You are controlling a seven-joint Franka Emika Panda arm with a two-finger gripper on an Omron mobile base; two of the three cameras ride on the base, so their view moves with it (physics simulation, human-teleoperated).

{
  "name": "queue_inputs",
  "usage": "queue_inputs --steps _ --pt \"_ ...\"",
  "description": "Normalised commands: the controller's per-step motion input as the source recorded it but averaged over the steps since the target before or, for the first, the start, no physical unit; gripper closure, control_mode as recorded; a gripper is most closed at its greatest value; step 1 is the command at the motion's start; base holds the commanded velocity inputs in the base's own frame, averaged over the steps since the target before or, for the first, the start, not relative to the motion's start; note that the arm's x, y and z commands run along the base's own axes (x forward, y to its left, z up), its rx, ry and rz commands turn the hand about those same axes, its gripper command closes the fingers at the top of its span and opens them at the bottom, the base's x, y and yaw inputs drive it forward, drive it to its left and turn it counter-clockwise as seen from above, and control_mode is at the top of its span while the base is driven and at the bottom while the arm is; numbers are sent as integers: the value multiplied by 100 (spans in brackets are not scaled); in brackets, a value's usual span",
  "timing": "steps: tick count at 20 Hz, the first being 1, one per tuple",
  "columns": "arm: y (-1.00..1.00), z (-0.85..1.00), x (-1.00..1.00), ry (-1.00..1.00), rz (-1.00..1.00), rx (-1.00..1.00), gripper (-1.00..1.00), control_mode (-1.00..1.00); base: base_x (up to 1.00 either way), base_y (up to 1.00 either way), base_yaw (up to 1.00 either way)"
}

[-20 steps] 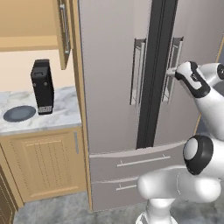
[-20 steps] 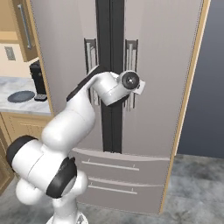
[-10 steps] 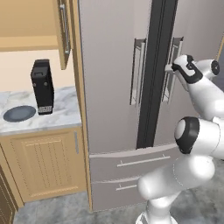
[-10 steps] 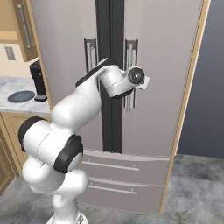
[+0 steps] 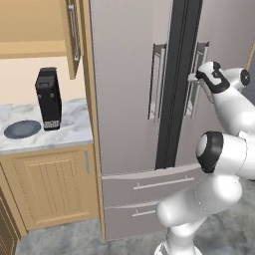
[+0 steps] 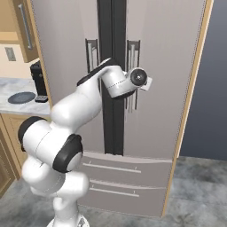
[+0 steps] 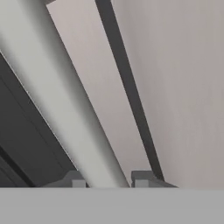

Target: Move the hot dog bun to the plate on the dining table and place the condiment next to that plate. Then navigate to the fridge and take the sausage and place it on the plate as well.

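The tall grey fridge [image 5: 124,74] [image 6: 173,66] stands straight ahead with both upper doors closed. My gripper [image 5: 195,77] is shut on the long vertical handle [image 5: 201,60] of the right door, about halfway up. In the hand view that handle [image 7: 65,100] runs as a pale bar down between my two fingertips [image 7: 74,179], and my gripper [image 7: 107,180] clamps it. From the right base view my hand [image 6: 135,80] covers the handle [image 6: 132,53] at the grip. The hot dog bun, the plate, the dining table, the condiment and the sausage are out of view.
Left of the fridge a marble counter [image 5: 74,124] over wood cabinets carries a black appliance [image 5: 48,97] and a dark blue-grey plate [image 5: 22,128]. A wooden side panel [image 6: 191,88] borders the fridge on the right. Two drawers [image 5: 149,184] sit under the doors.
My hand has moved in to the right door handle and the jaws have closed from wide open onto it. The doors have not moved.
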Motion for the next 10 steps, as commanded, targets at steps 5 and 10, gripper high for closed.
queue_inputs --steps 5,10 --pt "-56 0 -53 0 -5 0 100 -100 0 0 0" --pt "-94 0 -79 0 -6 0 100 -100 0 0 0"
